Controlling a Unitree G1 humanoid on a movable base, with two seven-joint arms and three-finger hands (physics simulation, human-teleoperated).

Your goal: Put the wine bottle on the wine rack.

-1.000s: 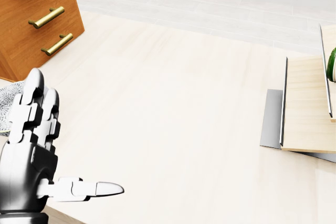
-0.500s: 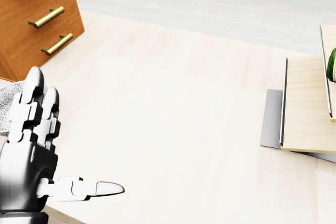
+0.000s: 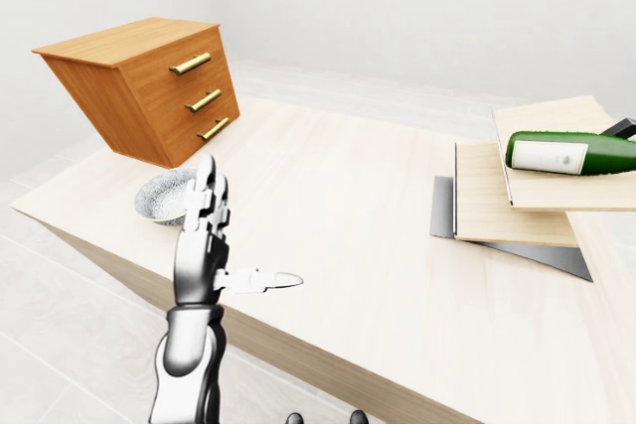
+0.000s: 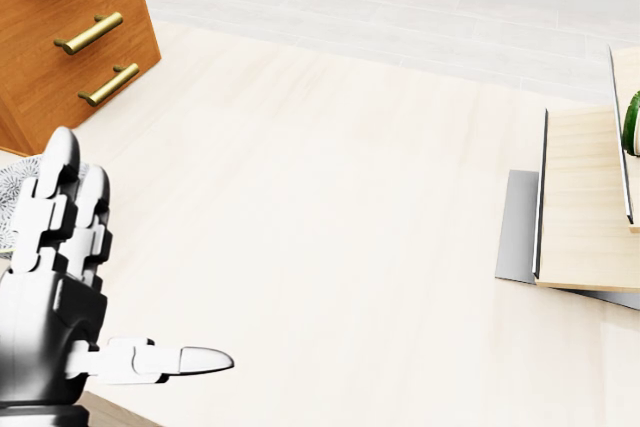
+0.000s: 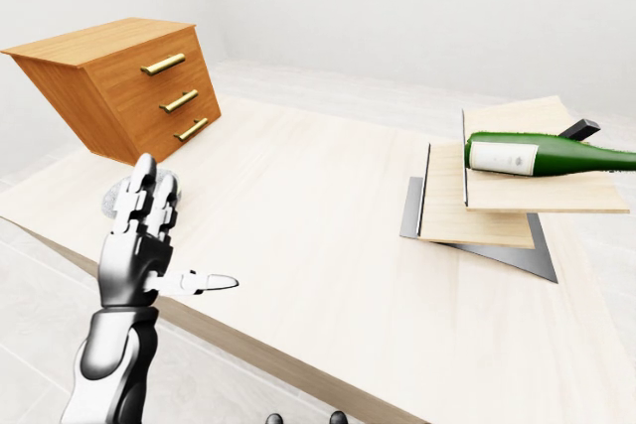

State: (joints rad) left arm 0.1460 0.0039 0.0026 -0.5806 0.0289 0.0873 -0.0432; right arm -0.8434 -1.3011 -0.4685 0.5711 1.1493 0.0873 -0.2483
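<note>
The left hand [image 3: 207,255] is spread and holds nothing. The wine bottle [image 5: 542,154] lies far to its right on wooden boards [image 5: 477,208]. It looks heavy, smooth and fragile; grip the body.

Pale matt wooden table top [image 3: 338,206] with faint grain. Warm orange-brown satin wooden drawer chest [image 3: 149,86] bearing polished brass bar handles [image 3: 203,100]. Glossy dark green glass wine bottle [image 5: 542,155] with matt white paper label. Light wooden rack boards [image 5: 467,211] on grey metal base. Shiny silver-and-black metallic left hand [image 3: 207,255].
</note>
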